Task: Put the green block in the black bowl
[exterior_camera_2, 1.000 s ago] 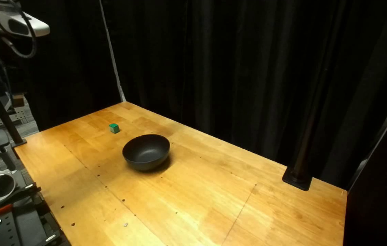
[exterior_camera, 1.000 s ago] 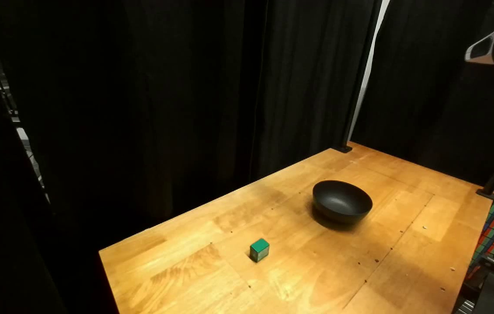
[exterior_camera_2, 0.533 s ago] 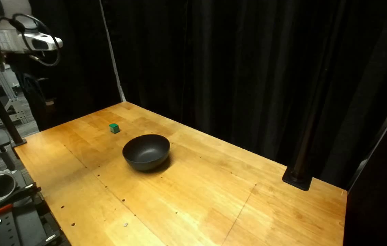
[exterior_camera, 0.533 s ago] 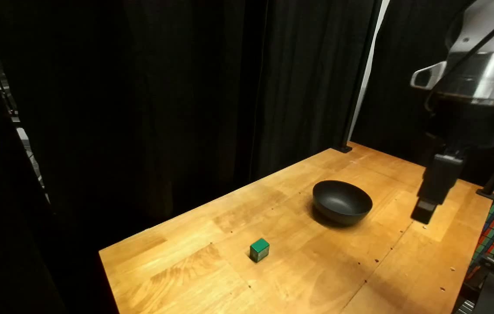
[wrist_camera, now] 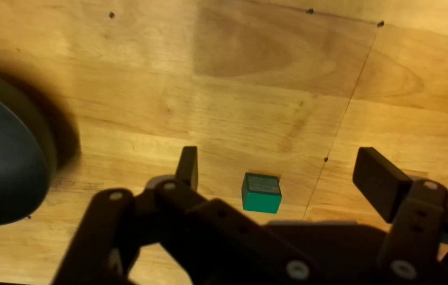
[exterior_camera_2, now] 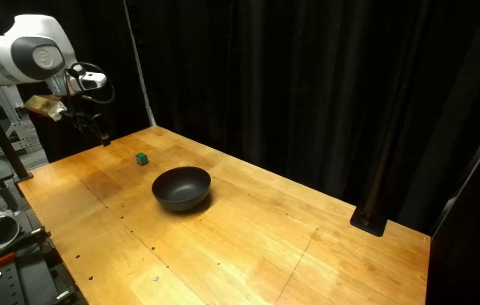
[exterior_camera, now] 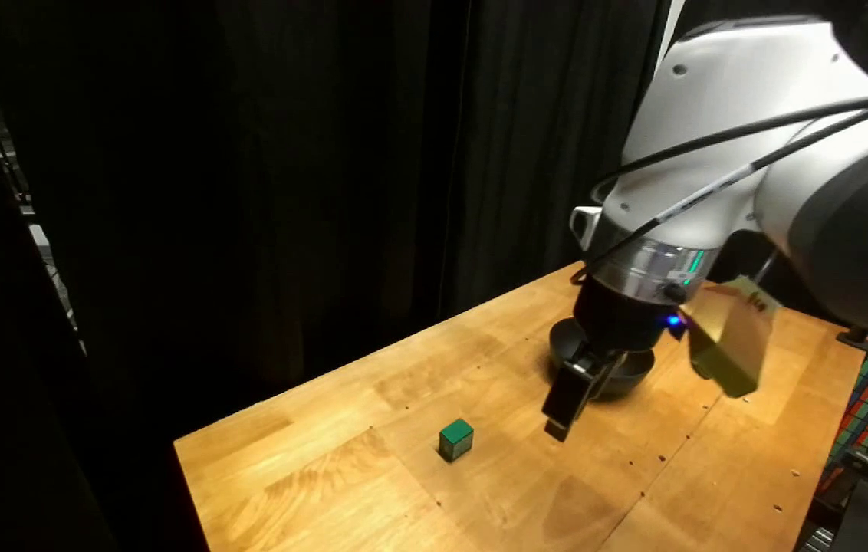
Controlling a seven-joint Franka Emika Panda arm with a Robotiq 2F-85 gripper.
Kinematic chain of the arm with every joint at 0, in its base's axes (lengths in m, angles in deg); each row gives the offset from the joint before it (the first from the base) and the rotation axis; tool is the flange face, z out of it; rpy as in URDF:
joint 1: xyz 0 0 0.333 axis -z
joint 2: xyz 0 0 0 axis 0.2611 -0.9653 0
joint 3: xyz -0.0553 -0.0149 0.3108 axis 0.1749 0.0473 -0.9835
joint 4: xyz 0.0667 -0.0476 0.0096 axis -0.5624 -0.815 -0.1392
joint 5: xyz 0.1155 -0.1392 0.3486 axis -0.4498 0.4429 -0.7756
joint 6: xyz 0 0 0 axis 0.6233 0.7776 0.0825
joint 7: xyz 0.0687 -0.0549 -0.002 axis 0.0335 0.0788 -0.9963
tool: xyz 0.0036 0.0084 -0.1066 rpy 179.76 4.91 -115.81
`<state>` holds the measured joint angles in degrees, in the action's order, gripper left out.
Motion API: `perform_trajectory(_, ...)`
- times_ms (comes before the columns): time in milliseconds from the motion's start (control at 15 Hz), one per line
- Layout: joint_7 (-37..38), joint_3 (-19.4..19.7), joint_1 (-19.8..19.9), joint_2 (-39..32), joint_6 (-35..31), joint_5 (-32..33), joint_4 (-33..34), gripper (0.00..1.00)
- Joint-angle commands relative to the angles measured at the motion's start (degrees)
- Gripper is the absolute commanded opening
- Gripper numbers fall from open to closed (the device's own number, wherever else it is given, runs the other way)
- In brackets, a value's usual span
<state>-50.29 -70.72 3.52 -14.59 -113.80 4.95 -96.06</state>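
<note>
Black curtains [exterior_camera: 288, 192] hang behind a wooden tabletop [exterior_camera_2: 265, 237], over which the Robotiq gripper [wrist_camera: 277, 164] hovers at the end of the white Panda arm [exterior_camera: 725, 130]. Its two fingers [wrist_camera: 380, 182] stand wide apart. The green cube [wrist_camera: 261, 196] sits on the wood below the gripper, appearing between the fingertips in the wrist view. Beyond one finger, off to the gripper's side, rests the matte black bowl [exterior_camera: 628, 374], upright and well apart from the cube, and partly covered by the gripper in an exterior view.
</note>
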Motion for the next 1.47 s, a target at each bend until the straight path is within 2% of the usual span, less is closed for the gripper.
perform_trajectory(0, 6.35, 5.31, -4.67, -13.51, -5.92, 6.57, 10.32, 1.0)
perform_trajectory(67, 8.43, 4.53, -3.67, -16.88, -8.63, 8.73, 12.17, 1.0)
perform_trajectory(467, 12.67, 10.94, -9.25, -30.26, -18.13, 11.63, 21.08, 1.0)
perform_trajectory(533, 8.73, 15.18, -13.76, -31.01, -19.26, 6.19, 21.57, 1.0)
perform_trajectory(667, 8.51, 18.72, -16.9, -32.94, -20.74, 4.21, 23.06, 1.0)
perform_trajectory(733, 8.9, 21.36, -19.36, -33.42, -21.58, 3.58, 23.48, 0.75)
perform_trajectory(800, 8.47, 22.56, -20.64, -33.86, -21.19, 2.66, 23.96, 0.74)
perform_trajectory(1000, 8.39, 25.97, -24.21, -32.78, -20.16, 0.67, 23.66, 0.49)
perform_trajectory(1267, 8.54, 29.31, -27.27, -29.41, -17.85, -0.97, 21.45, 0.21)
perform_trajectory(1400, 9.19, 31.66, -28.48, -26.44, -16.2, -1.14, 19.73, 0.21)
